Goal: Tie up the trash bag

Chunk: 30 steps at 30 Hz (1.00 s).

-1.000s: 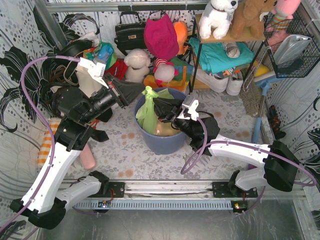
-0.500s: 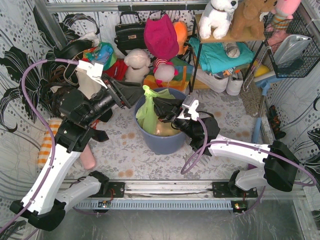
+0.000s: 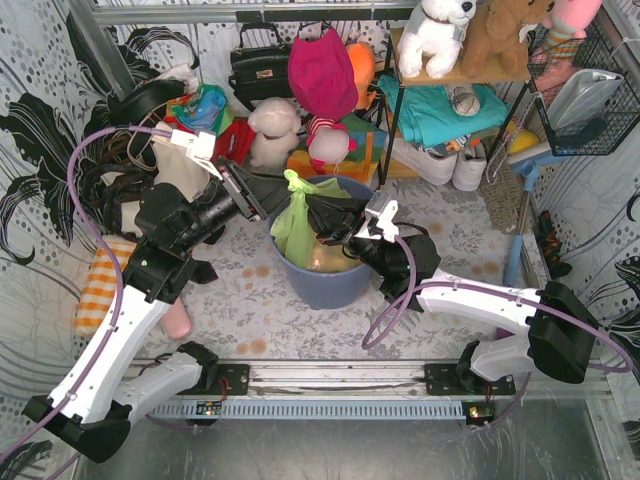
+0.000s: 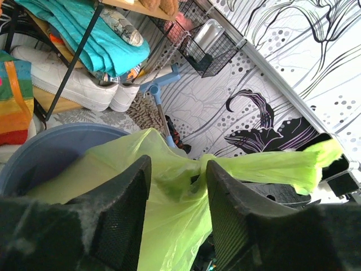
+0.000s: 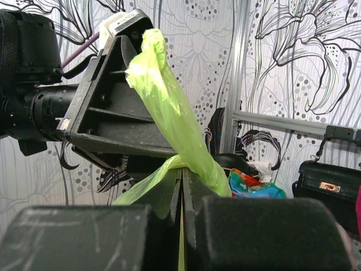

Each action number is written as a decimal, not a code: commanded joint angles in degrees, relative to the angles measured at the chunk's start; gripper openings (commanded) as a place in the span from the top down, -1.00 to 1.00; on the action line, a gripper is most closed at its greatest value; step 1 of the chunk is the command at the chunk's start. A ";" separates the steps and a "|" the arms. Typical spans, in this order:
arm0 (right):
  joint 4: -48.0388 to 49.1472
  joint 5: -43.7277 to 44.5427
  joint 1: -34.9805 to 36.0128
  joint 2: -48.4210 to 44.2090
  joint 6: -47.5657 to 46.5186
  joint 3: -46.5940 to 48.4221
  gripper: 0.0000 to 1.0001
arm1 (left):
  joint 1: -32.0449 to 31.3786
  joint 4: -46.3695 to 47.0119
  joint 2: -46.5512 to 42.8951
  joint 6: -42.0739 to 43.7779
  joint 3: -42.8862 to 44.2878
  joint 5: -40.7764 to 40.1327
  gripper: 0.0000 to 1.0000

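There is one bag, thin and light green. It sits in one blue bin in the middle of the desk. There are two hands.

The right hand is shut tight on the bag's twisted top. A green tail sticks up past it. The left hand is open. It has one finger on each side of the bag's neck, very near it.

A second ago the left hand was shut by the bag's top. Now it has opened and has slid a little closer to the bin. The right hand, the bag and the bin have not moved.
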 commanded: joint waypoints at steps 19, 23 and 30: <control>3.24 -1.58 -0.03 -2.38 1.47 -0.07 1.00 | 0.19 4.40 2.94 -0.30 4.48 -0.96 0.60; 2.72 -1.52 0.02 -2.89 1.89 -0.56 1.00 | 0.19 4.36 3.40 0.33 5.89 -0.68 0.78; -0.86 -0.30 0.04 -6.44 4.47 -2.87 0.98 | 0.18 3.83 3.80 2.27 9.20 -0.32 0.96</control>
